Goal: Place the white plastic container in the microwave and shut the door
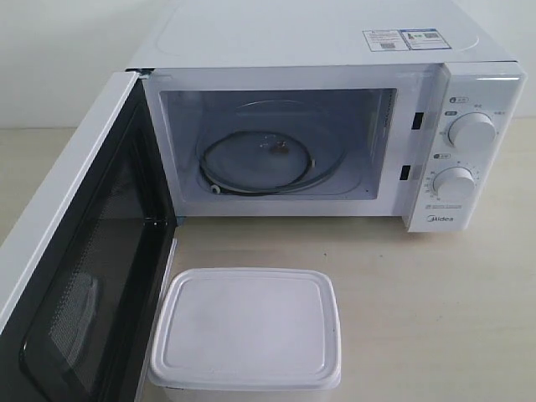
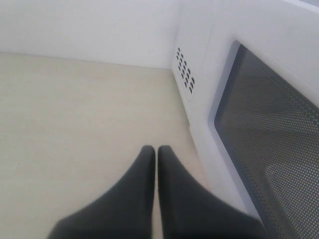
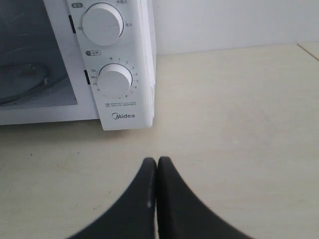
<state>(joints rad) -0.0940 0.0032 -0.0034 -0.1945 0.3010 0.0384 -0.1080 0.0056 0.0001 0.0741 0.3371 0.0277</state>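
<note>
Where the exterior view faces the front of the white microwave (image 1: 335,50), its door (image 1: 75,276) is swung wide open on the left, dark mesh inner face showing. Inside, the glass turntable (image 1: 268,163) sits bare. The white plastic container (image 1: 247,331), lid on, rests on the pale surface (image 1: 435,318) in front of the microwave, just beside the open door's lower edge and outside the cavity. Two stickers (image 1: 402,39) lie on the microwave's top, and two round dials (image 1: 471,130) are stacked on its right panel. Neither arm appears in this view.

Only the wrist views show the arms. The left wrist view shows the left tool (image 2: 155,149) clenched, its dark fingertips pressed together with nothing between them, above bare surface. Near it is the door's outer face with its mesh window (image 2: 269,129), and a patch of vent holes (image 2: 184,69) on the microwave's side, which the exterior view does not show.

The right wrist view shows the right tool (image 3: 156,160) likewise clenched and empty, above the surface in front of the dial panel, where the Midea logo (image 3: 123,116) reads clearly. The container is in neither wrist view.
</note>
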